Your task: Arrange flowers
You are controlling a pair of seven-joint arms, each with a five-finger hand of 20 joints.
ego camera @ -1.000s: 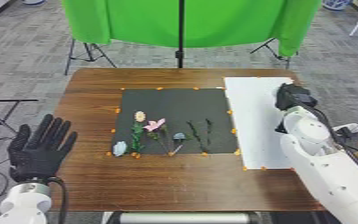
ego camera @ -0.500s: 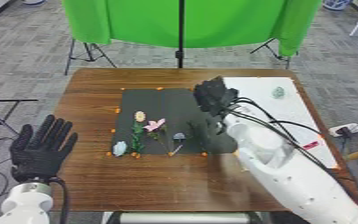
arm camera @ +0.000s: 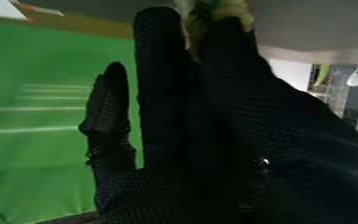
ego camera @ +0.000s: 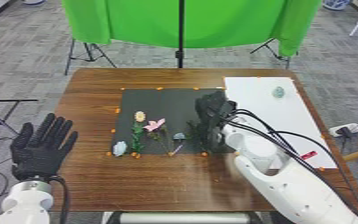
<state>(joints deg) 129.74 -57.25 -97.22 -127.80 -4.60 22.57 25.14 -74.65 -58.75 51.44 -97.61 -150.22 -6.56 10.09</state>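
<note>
The right hand's fingers are pointing forward nearly straight, two long ones running close together and a slimmer one standing apart. Their tips are meeting or overlapping a yellowish-green piece (arm camera: 231, 9) in the right wrist view; whether they are pinching it, I cannot tell. The right hand (ego camera: 213, 112) itself is hanging over the right part of the black mat (ego camera: 171, 97), its arm reaching in over the table's near right corner with dark cables (ego camera: 286, 134) running along it.

Just to the left of that hand, a dark green stem (ego camera: 193, 131) is lying on the mat. Farther toward the table's left edge, a blue-grey flower (ego camera: 179, 136), a pink flower (ego camera: 155, 125) and a cream flower (ego camera: 140, 116) on a leafy green stem are lying side by side. A pale blue piece (ego camera: 119, 148) is resting at the mat's near left corner.

Along the table's right edge, a white sheet (ego camera: 255, 90) is bearing a pale green piece (ego camera: 278, 92) toward the far right corner and a red piece (ego camera: 310, 155) nearer the robot. Over the table's (ego camera: 95, 180) left edge, the left hand (ego camera: 38, 155) is holding its fingers straight and spread. Beyond the far edge, a green cloth (ego camera: 131, 22) is hanging.
</note>
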